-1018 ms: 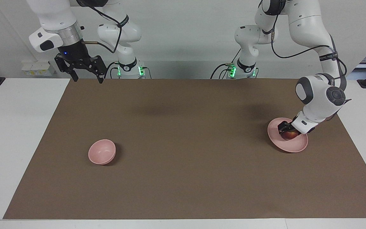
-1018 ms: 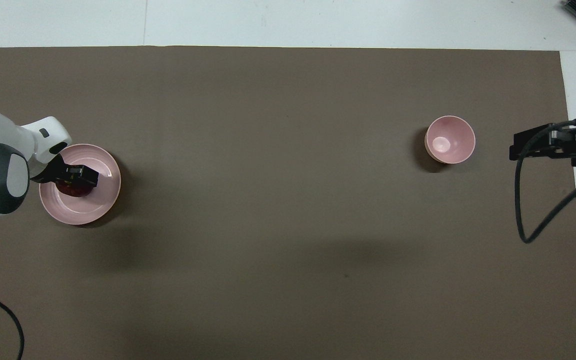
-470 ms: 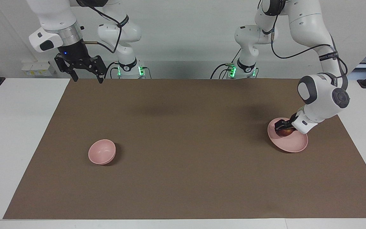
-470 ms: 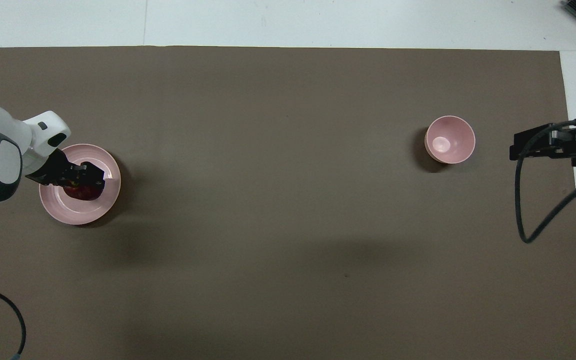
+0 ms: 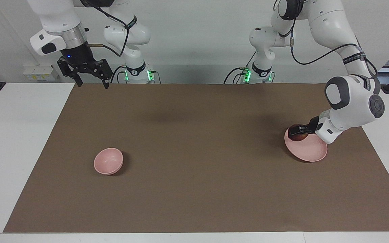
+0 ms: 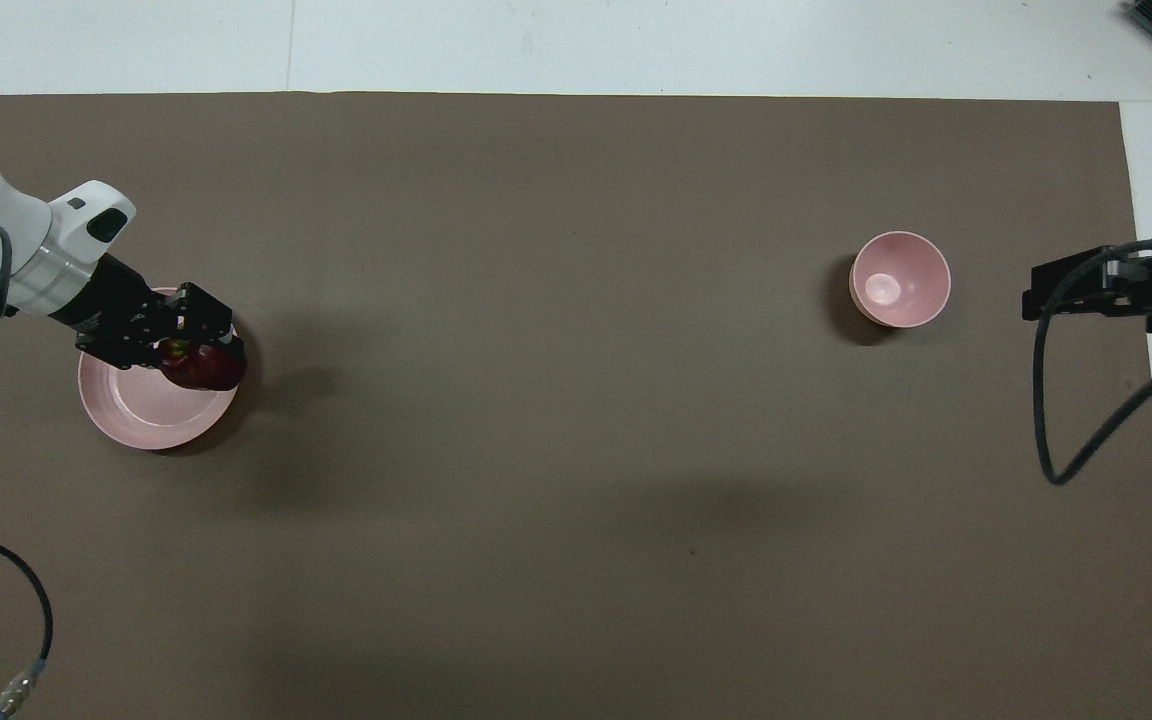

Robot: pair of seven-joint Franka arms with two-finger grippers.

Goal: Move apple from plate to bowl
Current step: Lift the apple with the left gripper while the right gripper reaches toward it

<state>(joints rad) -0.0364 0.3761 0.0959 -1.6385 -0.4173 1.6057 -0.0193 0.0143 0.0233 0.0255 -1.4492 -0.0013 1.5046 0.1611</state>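
Note:
My left gripper (image 5: 297, 131) (image 6: 204, 350) is shut on the dark red apple (image 5: 295, 133) (image 6: 200, 367) and holds it just above the rim of the pale pink plate (image 5: 307, 150) (image 6: 136, 410), at the left arm's end of the brown mat. The small deep pink bowl (image 5: 108, 161) (image 6: 900, 279) stands toward the right arm's end of the mat. My right gripper (image 5: 91, 75) (image 6: 1086, 290) waits open and raised over the mat's edge at the right arm's end.
The brown mat (image 5: 194, 162) covers most of the white table (image 5: 19, 135). A black cable (image 6: 1076, 400) hangs from the right arm. Another cable (image 6: 26, 610) hangs from the left arm.
My left gripper has lifted the apple off the plate's middle and carried it toward the plate's rim on the bowl's side. The right arm has not moved.

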